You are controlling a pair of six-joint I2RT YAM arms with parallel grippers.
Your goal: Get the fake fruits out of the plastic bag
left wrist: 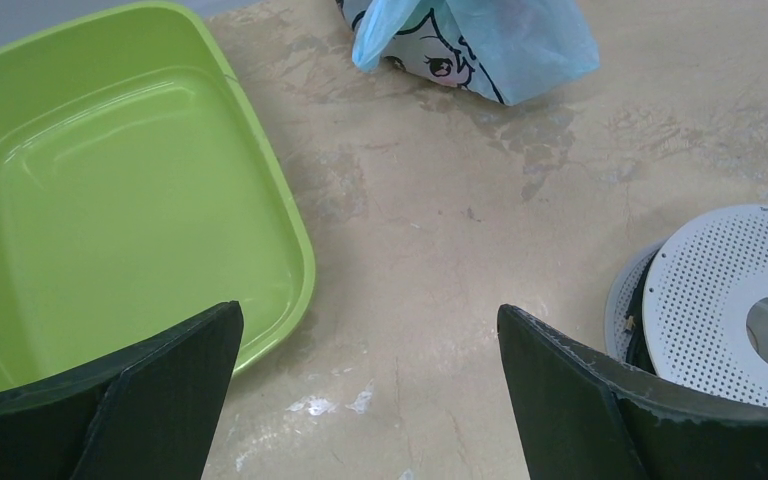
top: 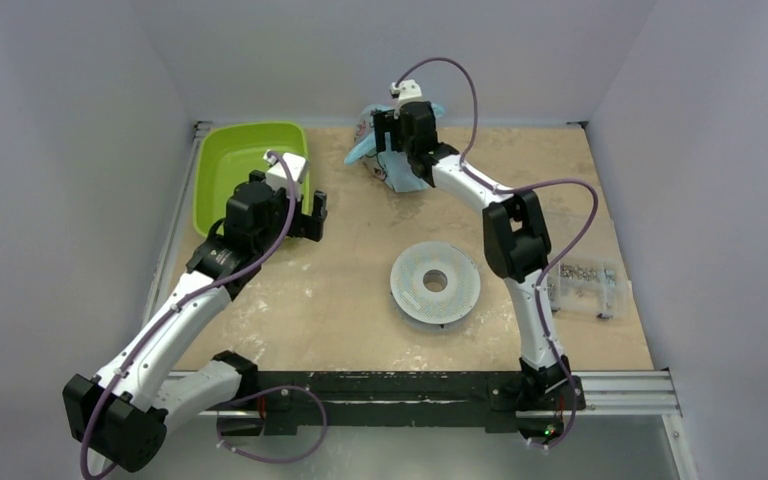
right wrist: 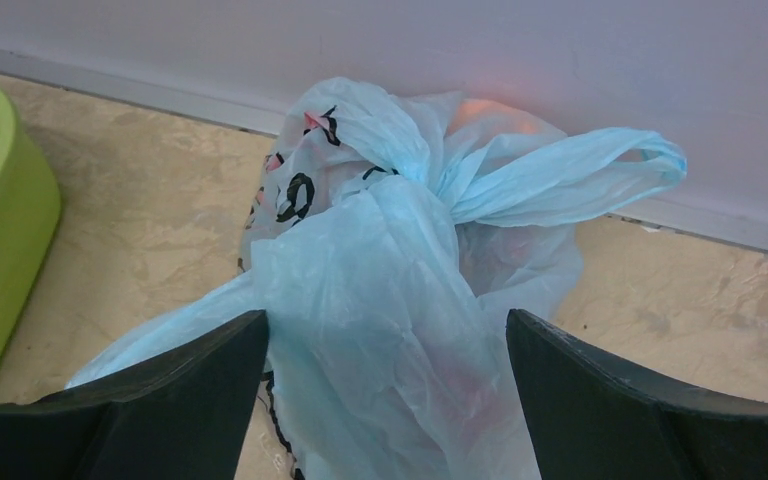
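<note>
The plastic bag (top: 407,178) is light blue and crinkly, with knotted handles and a cartoon print, and it sits at the back of the table by the wall. My right gripper (top: 400,150) reaches down over it. In the right wrist view the bag (right wrist: 380,250) bulges between the wide-open jaws of the right gripper (right wrist: 385,320), with its film against the left finger. The fake fruits show only as a reddish blur (right wrist: 465,385) and an orange glow (right wrist: 490,112) through the film. My left gripper (left wrist: 368,308) hangs open and empty over bare table, far from the bag (left wrist: 505,50).
A lime-green tray (top: 222,150) stands at the back left, its rim (left wrist: 295,240) beside my left gripper (top: 306,200). A white perforated disc (top: 435,282) lies mid-table. A clear plastic box (top: 585,280) sits at the right edge. The back wall rises right behind the bag.
</note>
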